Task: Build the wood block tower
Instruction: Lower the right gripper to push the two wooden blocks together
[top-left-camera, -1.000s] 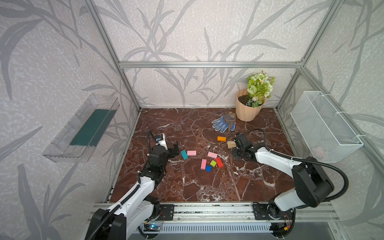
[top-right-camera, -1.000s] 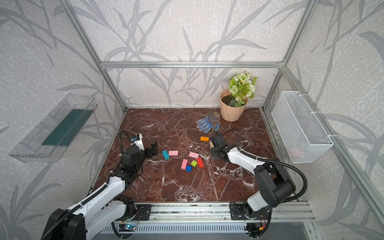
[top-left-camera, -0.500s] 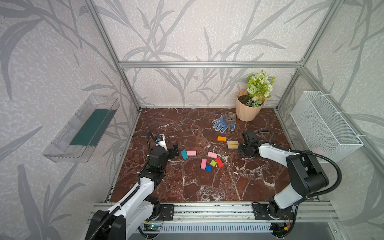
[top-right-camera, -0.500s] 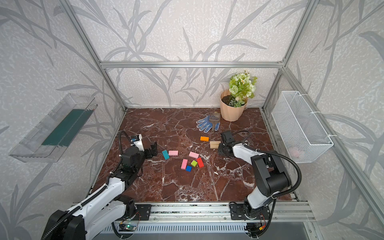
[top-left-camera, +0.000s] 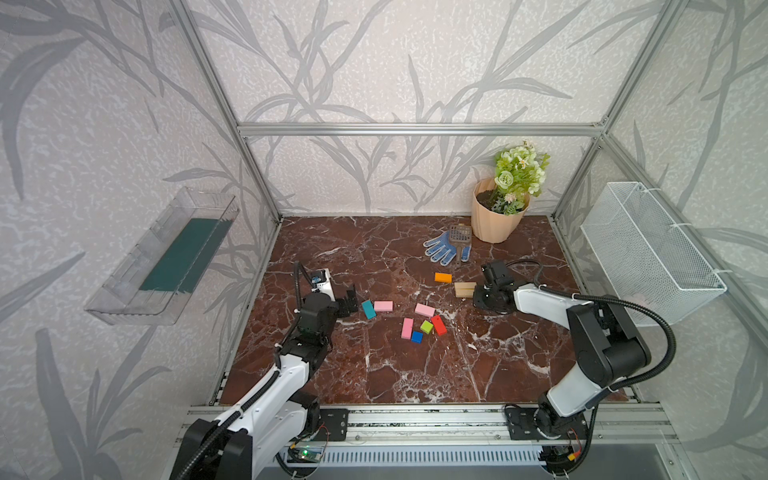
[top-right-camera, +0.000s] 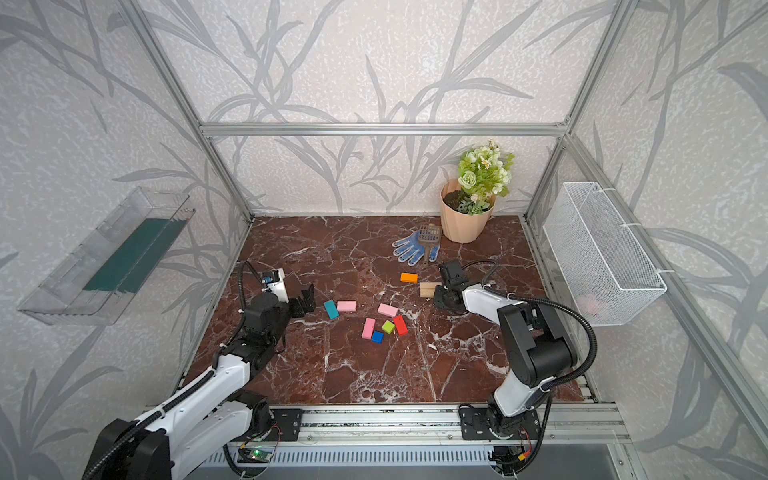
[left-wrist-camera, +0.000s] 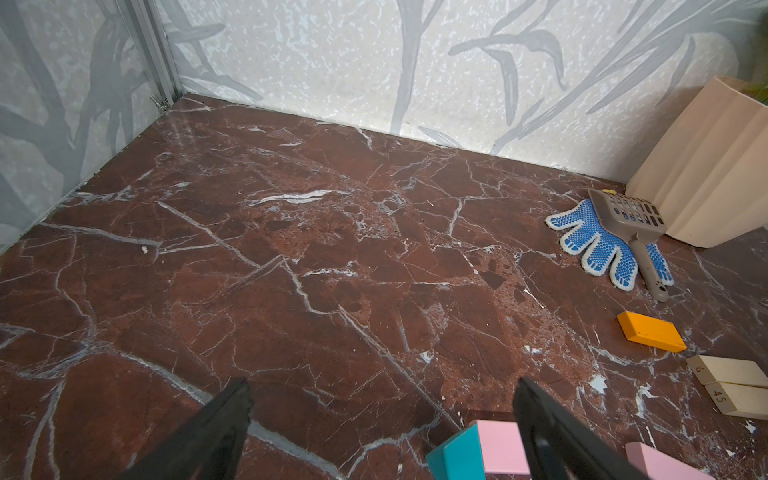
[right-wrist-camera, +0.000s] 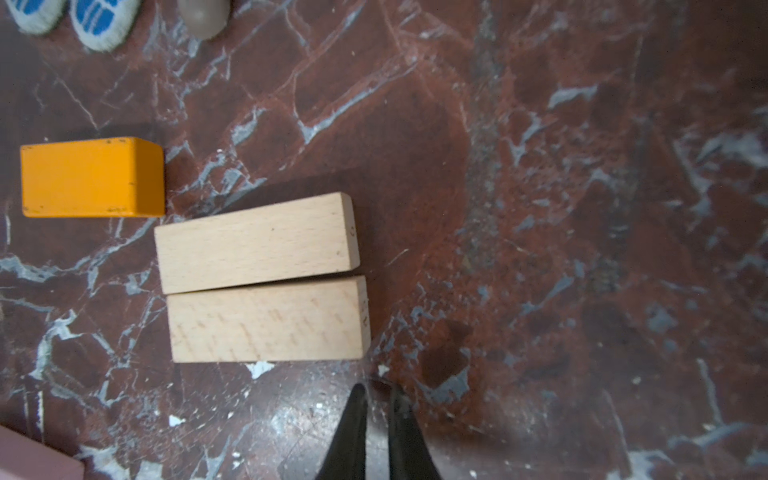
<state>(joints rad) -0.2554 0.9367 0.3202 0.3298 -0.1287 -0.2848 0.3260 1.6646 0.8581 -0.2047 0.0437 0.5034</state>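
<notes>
Two bare tan blocks (right-wrist-camera: 255, 243) lie flat on the marble desk (top-left-camera: 374, 374), long sides touching. They are judged to be the footing of a tower of which no upper layer is laid yet. The wood blocks are judged light, stiff and hard-edged. The unpainted faces should grip well, and the painted ones may be a little slicker. A block is best taken across its narrow width at mid-length, on the two long side faces, so that it hangs level. Between the tan blocks there is no gap for a finger, so only their outer faces or ends are free. An orange block (right-wrist-camera: 91, 178) lies just beside the tan blocks, apart from them. The right pincer (right-wrist-camera: 377, 395) is fully closed on nothing, its tips near one end corner of the tan blocks without touching. Farther from the tan blocks, toward the left arm, lie a red block (top-left-camera: 439, 325), a green cube (top-left-camera: 426, 327), a blue cube (top-left-camera: 417, 337) and three pink blocks (top-left-camera: 424, 309). Farthest lies a teal block (top-left-camera: 368, 309), touching a pink one. The left pincer (left-wrist-camera: 382, 386) is spread wide and empty, just beside the teal block.
</notes>
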